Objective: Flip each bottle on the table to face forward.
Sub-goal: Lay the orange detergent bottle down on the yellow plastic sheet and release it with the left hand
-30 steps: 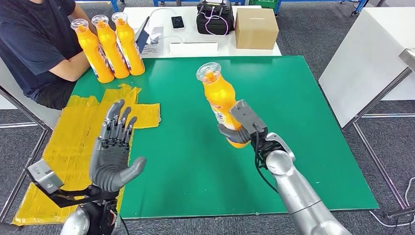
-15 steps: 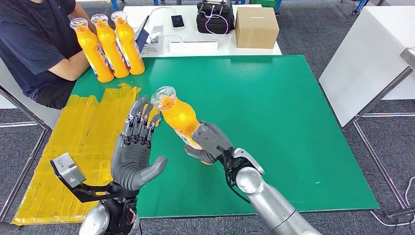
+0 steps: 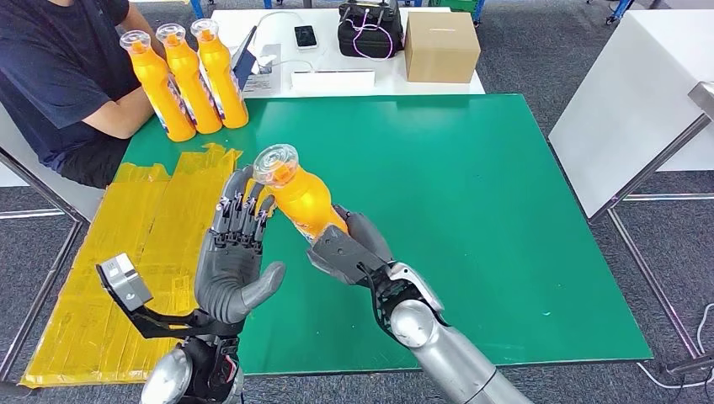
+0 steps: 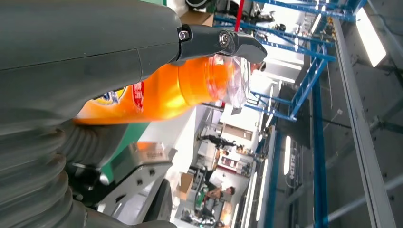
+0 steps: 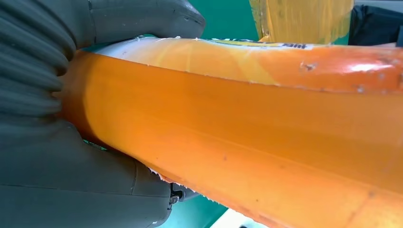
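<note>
R hand (image 3: 349,252) grips bottle (image 3: 299,195), L hand (image 3: 231,269) beside

cardboard box (image 3: 441,47), phone (image 3: 306,38), black bag (image 3: 370,29)

Bottle base: the bottle (image 3: 305,202) has its lower end hidden inside the right hand (image 3: 352,250).
Bottle label: print is blurred in the right wrist view.
Person (image 3: 59,67): head is cut off by the top edge.
Left hand (image 3: 229,269): fingers (image 3: 240,210) partly hide behind the bottle.
</note>
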Action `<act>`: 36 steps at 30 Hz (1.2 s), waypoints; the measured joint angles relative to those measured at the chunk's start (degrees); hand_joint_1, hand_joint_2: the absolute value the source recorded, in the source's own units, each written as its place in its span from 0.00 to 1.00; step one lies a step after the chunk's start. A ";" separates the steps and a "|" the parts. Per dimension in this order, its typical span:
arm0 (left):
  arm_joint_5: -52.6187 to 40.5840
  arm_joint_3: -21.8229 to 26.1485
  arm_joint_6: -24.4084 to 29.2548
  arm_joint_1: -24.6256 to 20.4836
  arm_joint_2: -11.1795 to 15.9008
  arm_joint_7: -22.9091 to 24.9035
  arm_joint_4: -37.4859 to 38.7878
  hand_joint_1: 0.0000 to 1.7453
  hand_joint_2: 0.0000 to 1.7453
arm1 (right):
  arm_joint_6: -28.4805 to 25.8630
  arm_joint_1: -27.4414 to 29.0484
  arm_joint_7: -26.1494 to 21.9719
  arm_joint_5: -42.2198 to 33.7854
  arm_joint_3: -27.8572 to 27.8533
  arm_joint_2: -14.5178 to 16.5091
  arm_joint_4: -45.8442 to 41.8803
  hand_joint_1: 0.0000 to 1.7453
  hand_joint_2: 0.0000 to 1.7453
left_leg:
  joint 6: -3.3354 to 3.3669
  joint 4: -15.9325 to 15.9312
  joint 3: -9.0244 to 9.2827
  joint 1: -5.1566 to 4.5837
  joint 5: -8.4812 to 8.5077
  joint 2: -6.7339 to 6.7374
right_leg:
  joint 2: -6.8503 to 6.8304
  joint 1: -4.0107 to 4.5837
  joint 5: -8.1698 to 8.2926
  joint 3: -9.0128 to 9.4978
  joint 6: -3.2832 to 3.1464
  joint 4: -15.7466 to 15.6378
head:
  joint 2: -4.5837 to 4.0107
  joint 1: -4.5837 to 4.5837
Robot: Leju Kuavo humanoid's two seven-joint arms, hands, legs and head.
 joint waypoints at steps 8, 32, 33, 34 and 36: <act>-2.13 0.15 3.29 0.54 0.21 -2.12 0.06 0.00 1.00 | -2.54 1.34 -0.46 -1.31 -0.92 -0.21 -0.33 1.00 1.00 | 0.00 0.00 0.01 0.00 0.00 -0.02 | -0.01 0.00 0.00 0.00 0.00 0.00 | 0.00 0.01; -4.32 0.87 6.25 2.64 0.48 -4.04 -0.23 0.00 1.00 | -6.56 6.38 -2.95 0.26 -5.10 -3.32 -7.68 1.00 1.00 | 0.01 0.00 -0.03 -0.01 0.00 -0.02 | -0.03 -0.01 0.00 -0.01 0.00 -0.01 | 0.00 0.01; -4.32 0.87 6.25 2.64 0.48 -4.04 -0.23 0.00 1.00 | -6.56 6.41 -2.95 0.26 -5.09 -3.34 -7.77 1.00 1.00 | 0.01 0.00 -0.03 -0.01 0.00 -0.02 | -0.03 -0.01 0.00 -0.01 0.00 -0.01 | 0.00 0.01; -4.32 0.87 6.25 2.64 0.48 -4.04 -0.23 0.00 1.00 | -6.56 6.44 -2.95 0.29 -5.09 -3.36 -7.85 1.00 1.00 | 0.01 0.00 -0.04 -0.01 0.00 -0.02 | -0.03 -0.01 0.00 -0.02 0.00 -0.01 | 0.00 0.01; -4.34 0.87 6.25 2.64 0.48 -4.04 -0.23 0.00 1.00 | -6.51 6.48 -2.97 0.59 -5.05 -3.39 -7.95 1.00 1.00 | 0.00 0.00 -0.04 -0.01 0.00 -0.02 | -0.03 -0.01 0.00 -0.01 0.00 -0.01 | 0.00 0.00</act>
